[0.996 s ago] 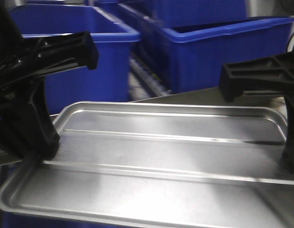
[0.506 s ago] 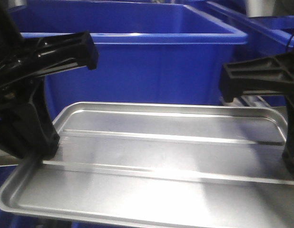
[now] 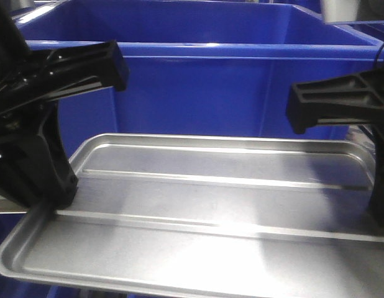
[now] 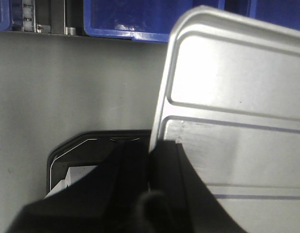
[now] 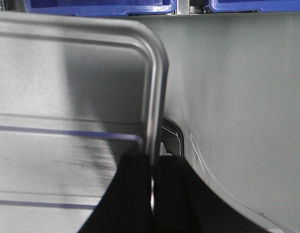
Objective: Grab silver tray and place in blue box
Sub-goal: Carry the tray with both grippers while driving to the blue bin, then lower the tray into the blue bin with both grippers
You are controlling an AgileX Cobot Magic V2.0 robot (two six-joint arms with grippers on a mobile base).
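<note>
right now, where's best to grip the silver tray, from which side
Pinch the silver tray by its raised rim at each short end, left gripper and right gripper coming in from the sides: wide and shallow, it offers only that rim.

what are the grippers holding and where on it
The silver tray, held by both. The left gripper is clamped on the rim of its left short end, and the right gripper on the rim of its right short end.
</note>
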